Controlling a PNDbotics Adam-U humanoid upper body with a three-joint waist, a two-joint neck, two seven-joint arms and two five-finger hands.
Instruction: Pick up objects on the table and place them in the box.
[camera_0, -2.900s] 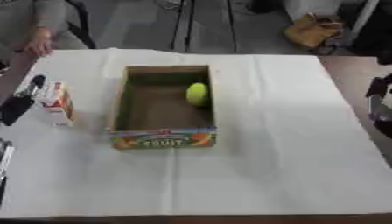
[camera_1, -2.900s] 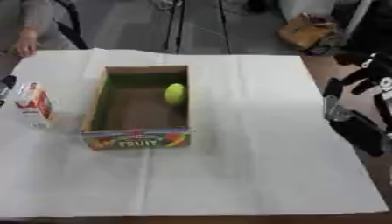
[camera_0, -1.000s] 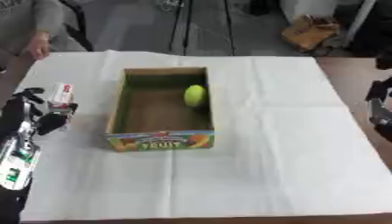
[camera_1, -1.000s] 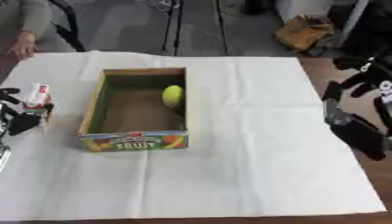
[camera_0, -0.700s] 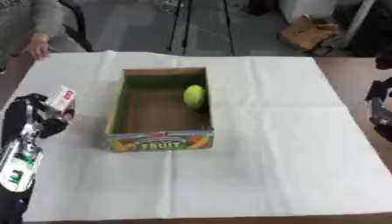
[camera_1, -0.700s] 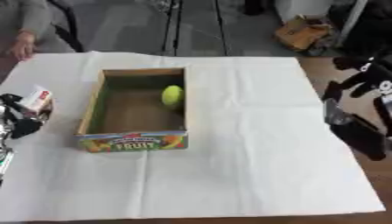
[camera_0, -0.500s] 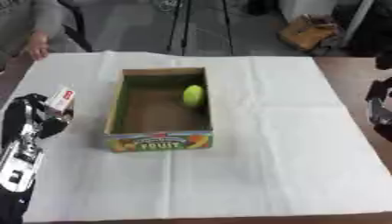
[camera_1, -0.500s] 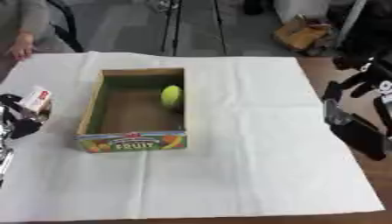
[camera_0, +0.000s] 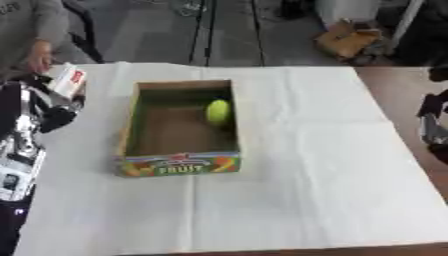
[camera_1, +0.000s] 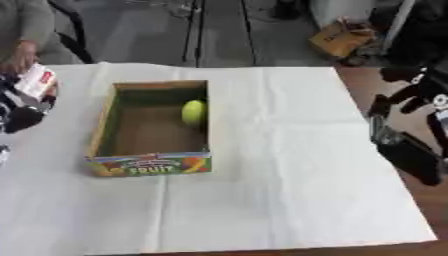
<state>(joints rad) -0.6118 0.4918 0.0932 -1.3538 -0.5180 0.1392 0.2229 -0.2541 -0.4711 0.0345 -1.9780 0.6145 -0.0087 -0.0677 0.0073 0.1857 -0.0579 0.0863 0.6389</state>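
Note:
An open cardboard fruit box (camera_0: 178, 163) stands on the white cloth, left of the middle, with a yellow-green tennis ball (camera_0: 218, 111) against its far right wall. My left hand (camera_0: 51, 111) is left of the box and shut on a small white carton with red print (camera_0: 69, 81). The carton is tilted and raised off the cloth, level with the box's far left corner. My right hand (camera_1: 408, 93) hangs at the right edge, off the cloth, fingers relaxed and holding nothing.
The white cloth (camera_0: 297, 165) covers the table; bare brown tabletop (camera_0: 398, 95) shows along the right side. Beyond the far edge lie dark floor, stand legs and a cardboard carton (camera_0: 348, 42).
The carton stood on the cloth beside my left hand; now that hand holds it, lifted and tilted, further back. The right hand has not moved.

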